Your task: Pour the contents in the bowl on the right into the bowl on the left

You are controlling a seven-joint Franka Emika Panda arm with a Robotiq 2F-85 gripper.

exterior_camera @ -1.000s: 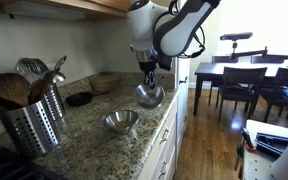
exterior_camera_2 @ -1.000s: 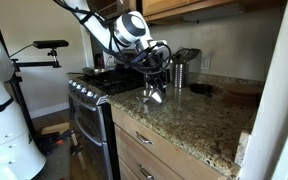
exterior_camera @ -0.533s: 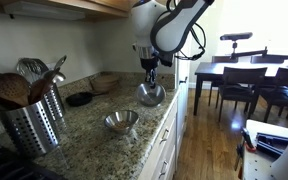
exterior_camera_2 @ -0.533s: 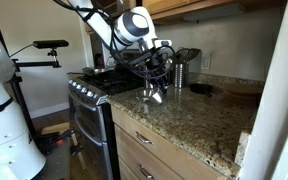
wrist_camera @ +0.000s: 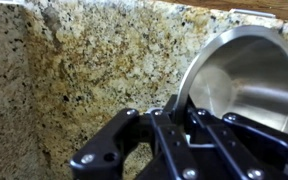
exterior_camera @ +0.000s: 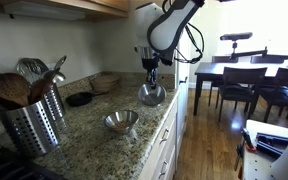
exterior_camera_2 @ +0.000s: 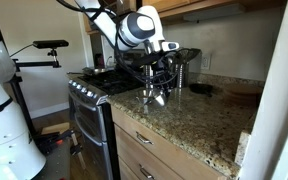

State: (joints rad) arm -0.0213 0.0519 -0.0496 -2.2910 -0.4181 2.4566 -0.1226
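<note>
Claw [exterior_camera: 150, 82] clenched on the shiny round steel bowl [exterior_camera: 151, 96], you needed it level and centred over the second steel bowl [exterior_camera: 121, 121].

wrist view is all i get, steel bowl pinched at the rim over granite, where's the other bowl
Observer: In an exterior view the second bowl sits upright on the counter, apart from the held bowl and nearer that camera.
Operator: where on the counter is mine
Observer: The gripper has it toward the counter's front edge, away from the wall.
Operator: anything past the other bowl
Observer: A metal utensil holder full of utensils stands beyond the second bowl, farther along the counter.
</note>
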